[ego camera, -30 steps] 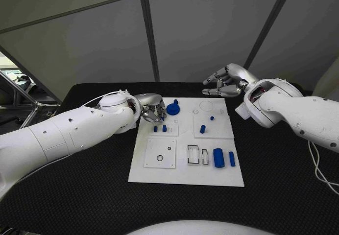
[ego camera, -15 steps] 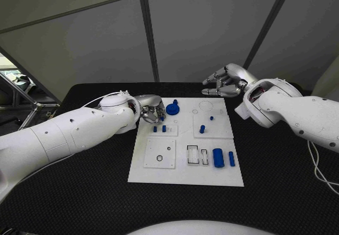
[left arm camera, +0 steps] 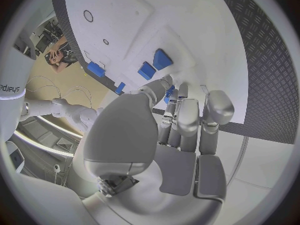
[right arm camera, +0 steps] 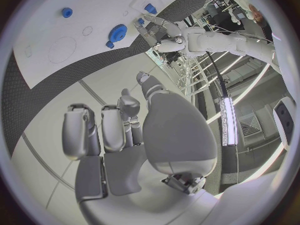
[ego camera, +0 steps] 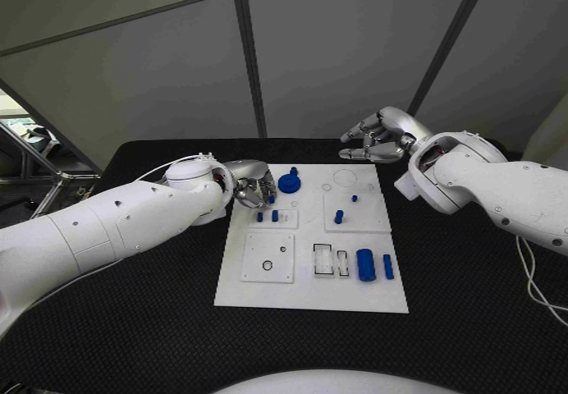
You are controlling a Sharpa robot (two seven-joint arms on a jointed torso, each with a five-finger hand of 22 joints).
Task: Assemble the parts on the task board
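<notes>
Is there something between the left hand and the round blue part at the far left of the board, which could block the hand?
Nothing visible does. The left hand hovers at the task board edge, right beside the round blue part, with only bare white board between them. Two small blue pegs stand nearer the robot, off that line.

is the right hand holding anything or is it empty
Empty. The right hand hovers beyond the white task board with fingers curled on nothing.

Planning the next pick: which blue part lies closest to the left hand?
The small blue peg right at the left hand's fingertips; the other blue parts lie farther from the hand.
</notes>
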